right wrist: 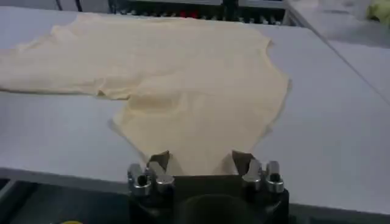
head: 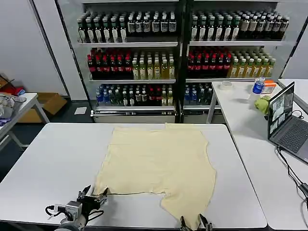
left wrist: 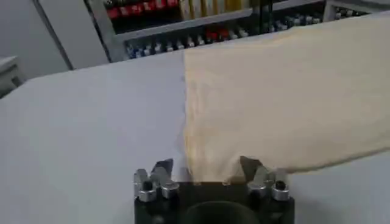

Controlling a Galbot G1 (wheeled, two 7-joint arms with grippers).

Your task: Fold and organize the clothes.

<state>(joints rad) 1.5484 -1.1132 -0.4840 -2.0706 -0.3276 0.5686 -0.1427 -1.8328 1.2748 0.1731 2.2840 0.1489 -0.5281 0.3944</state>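
1 garment (head: pixel 156 163) flat; 2 tools (head: pixel 94 197) (head: pixel 194 223) prob. open.

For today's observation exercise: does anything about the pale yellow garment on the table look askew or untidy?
Yes. The garment lies spread but crooked: its near edge is uneven, one flap reaching the front table edge by the right hand, which is open. The left hand, open too, sits at its near left corner. Nothing looks torn or spilled.

No text or label can be read.
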